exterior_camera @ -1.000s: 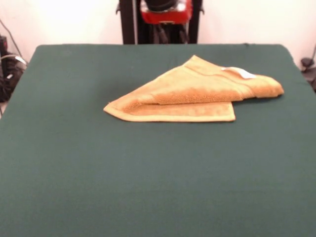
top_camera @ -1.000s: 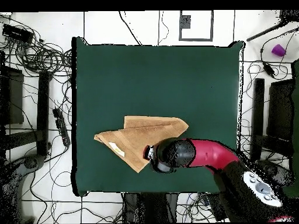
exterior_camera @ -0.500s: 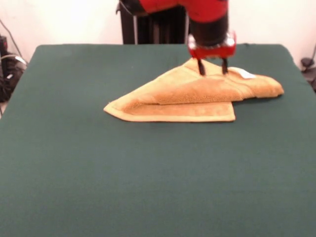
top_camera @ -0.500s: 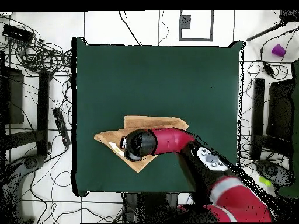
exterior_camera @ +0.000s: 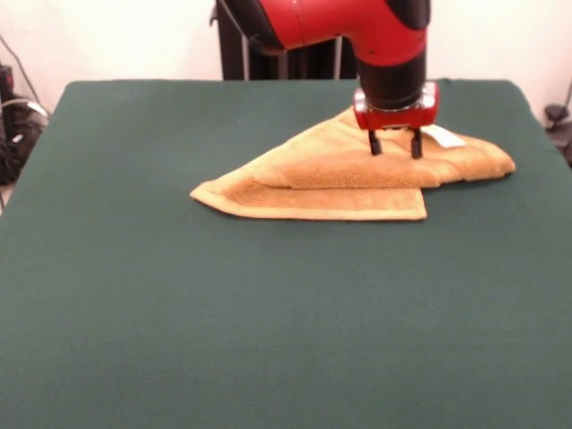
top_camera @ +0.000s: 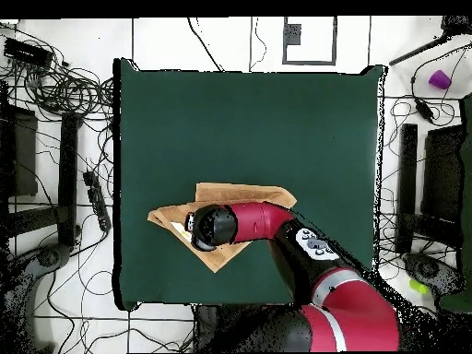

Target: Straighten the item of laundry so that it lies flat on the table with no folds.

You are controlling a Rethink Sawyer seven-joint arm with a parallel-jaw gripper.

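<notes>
Since half a second ago our gripper point(exterior_camera: 393, 148) has shifted a little sideways and come lower over the towel point(exterior_camera: 357, 170), near its white tag point(exterior_camera: 444, 136). Its fingers point(exterior_camera: 374, 143) stand apart with nothing between them, tips just at the cloth's upper layer. We judge the task barely started: the towel lies toward the robot's side of the table point(exterior_camera: 268, 313), folded over itself into a wedge. Everything remains, from grasping a layer to spreading it flat.

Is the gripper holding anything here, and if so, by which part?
Nothing is held. The gripper is open, its fingers apart just above or at the folded towel near its white tag.
</notes>
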